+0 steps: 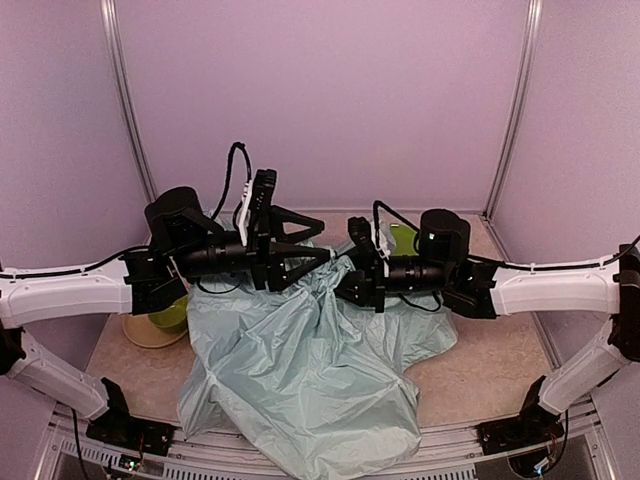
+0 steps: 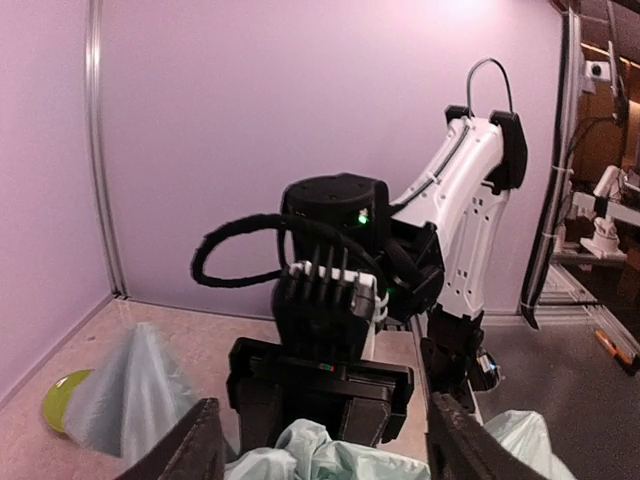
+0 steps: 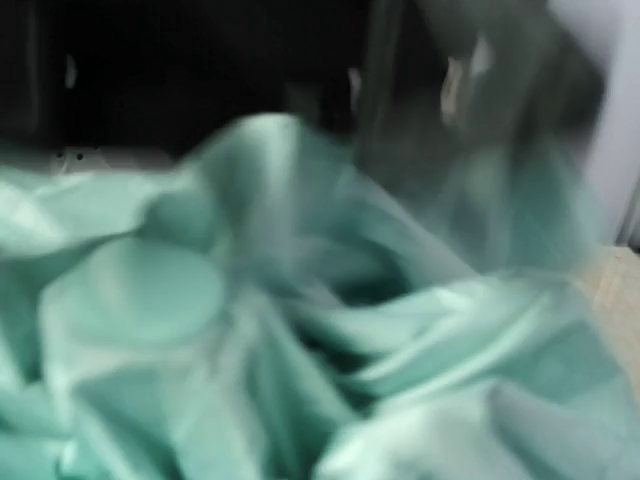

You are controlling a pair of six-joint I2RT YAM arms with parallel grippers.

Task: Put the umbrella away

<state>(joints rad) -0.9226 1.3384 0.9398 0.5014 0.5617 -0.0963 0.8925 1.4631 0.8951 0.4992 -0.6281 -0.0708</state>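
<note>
Mint umbrella [image 1: 300, 380] fabric sprawls centre-bottom of top view on tabletop [image 1: 500, 370], bunched up btwn both arms. L gripper [image 1: 325, 248] wide, fabric btwn fingers. R gripper [image 1: 342, 272] mid-frame at fabric; it's part open, can't tell if it's moving, wrist view blurred.

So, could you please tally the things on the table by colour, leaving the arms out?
Mint-green: 1, the umbrella
Lime-green: 2, a bowl at the left and a dish at the back right
Tan: 1, what looks like a plate under the bowl
Total: 4
</note>
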